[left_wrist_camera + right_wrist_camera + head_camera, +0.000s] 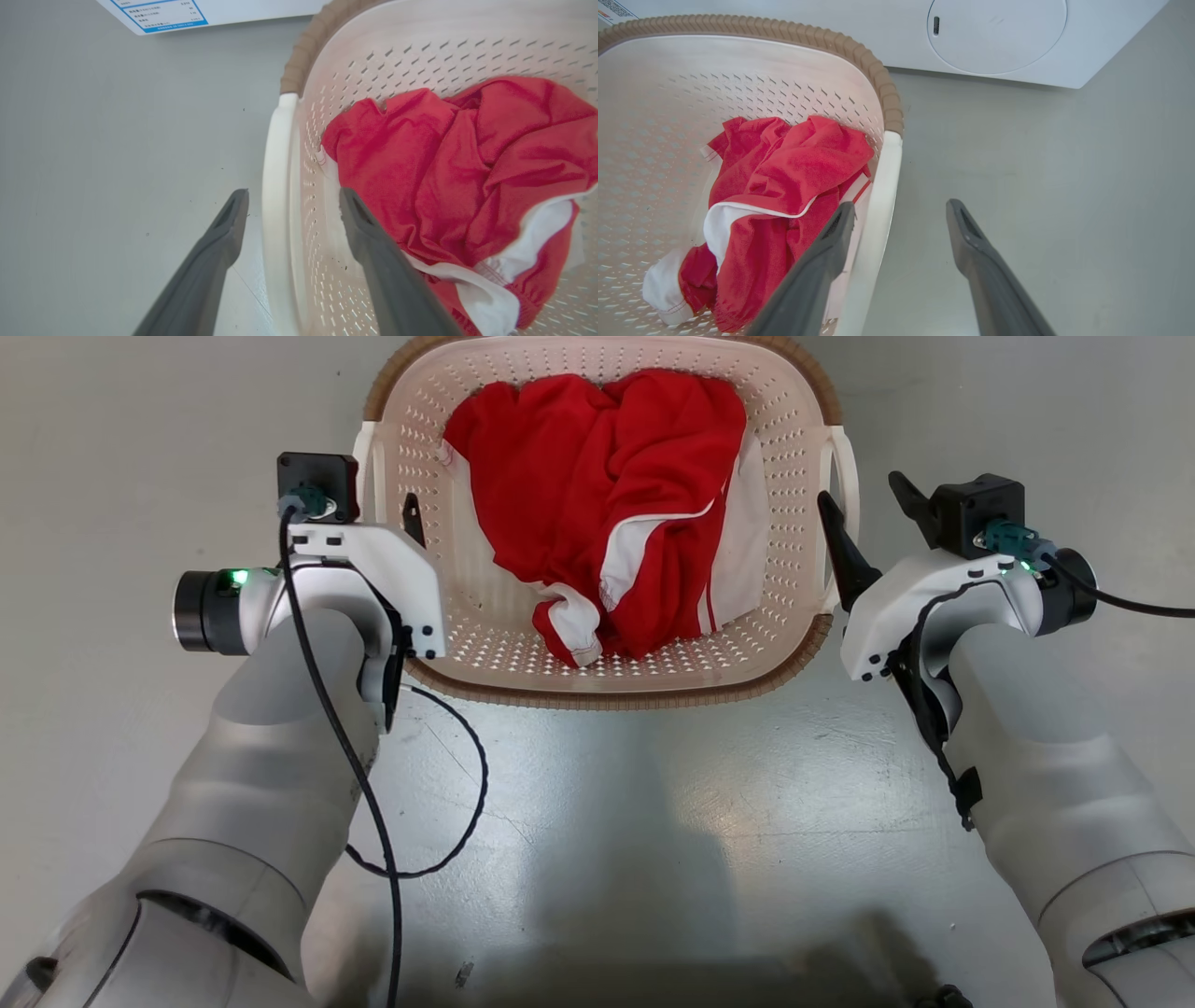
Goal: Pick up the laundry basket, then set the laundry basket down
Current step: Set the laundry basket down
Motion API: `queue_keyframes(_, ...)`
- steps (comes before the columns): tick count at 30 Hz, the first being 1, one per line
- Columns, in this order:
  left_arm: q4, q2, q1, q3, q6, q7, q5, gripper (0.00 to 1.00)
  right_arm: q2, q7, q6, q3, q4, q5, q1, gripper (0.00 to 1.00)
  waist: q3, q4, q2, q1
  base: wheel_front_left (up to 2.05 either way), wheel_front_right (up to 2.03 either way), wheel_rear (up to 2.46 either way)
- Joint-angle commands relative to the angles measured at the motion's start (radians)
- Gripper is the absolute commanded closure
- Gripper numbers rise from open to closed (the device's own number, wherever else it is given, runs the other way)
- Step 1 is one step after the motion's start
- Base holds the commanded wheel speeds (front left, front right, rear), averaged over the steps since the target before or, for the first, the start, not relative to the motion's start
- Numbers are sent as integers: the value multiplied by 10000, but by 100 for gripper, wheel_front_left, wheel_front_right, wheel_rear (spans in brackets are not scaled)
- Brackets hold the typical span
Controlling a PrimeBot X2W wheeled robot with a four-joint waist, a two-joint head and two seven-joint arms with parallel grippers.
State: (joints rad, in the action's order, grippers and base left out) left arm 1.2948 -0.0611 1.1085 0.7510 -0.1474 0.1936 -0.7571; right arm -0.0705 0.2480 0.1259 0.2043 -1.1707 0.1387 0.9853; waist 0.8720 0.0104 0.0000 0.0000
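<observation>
1. On the grey floor (597,821), right in front of the robot, sits the basket (794,429), close to the washer (999,37). Red clothes (607,504) lie inside it.
2. The basket has a white handle on each side, so each arm goes to its own side. Two holds keep it level when it goes up.
3. The left gripper (294,196) is spread open. One finger is inside the basket and the other is outside. The left handle (275,154) runs between them, and the fingers no longer squeeze it.
4. The right gripper (901,206) is spread open too. Its inner finger sits just beside the right handle (885,186), over the basket's edge. Its outer finger hangs over bare floor.
5. Both arms reach forward, one on each side of the basket. The fingers point away from the robot and tip down.
6. The lift is likely over and the basket set down. The next move looks like lifting both open jaws away from the handles.
</observation>
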Motion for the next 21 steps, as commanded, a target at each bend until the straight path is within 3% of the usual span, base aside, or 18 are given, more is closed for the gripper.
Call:
queue_keyframes(1,-42,-188,-267,-70,-134,-54,-37,0,202,137,48,33,210,-128,-474,0,-33,15,0,0,0,0,0)
queue_keyframes(21,-41,-285,-461,17,-117,66,-164,0,202,137,48,-174,502,-162,-739,0,-409,-53,0,0,0,0,0)
